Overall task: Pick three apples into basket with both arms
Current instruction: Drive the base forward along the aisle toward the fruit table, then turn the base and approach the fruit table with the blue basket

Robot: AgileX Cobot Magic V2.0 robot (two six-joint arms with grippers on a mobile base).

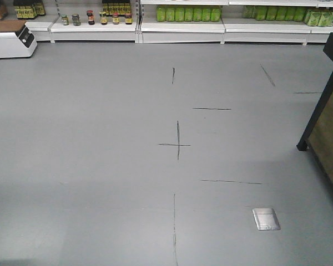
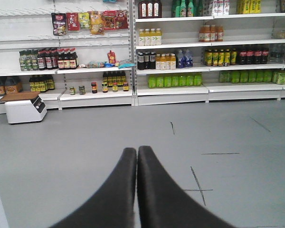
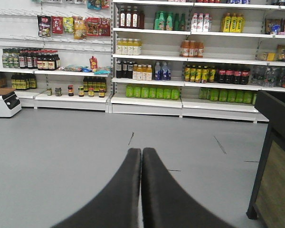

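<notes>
Over the grey floor, the left fingers and right fingers are clenched on nothing, with no apples or basket in view; such firm, smooth, bruisable fruit probably wants a gentle hold across its widest part.

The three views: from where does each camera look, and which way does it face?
Exterior front: raised, tilted down at the grey floor, shelves at top; no robot part shows.
Left wrist: low, level toward the shelves; left jaws, shut, at bottom.
Right wrist: likewise, set further right; right jaws shut.
All share the green bottles and white machine.
</notes>
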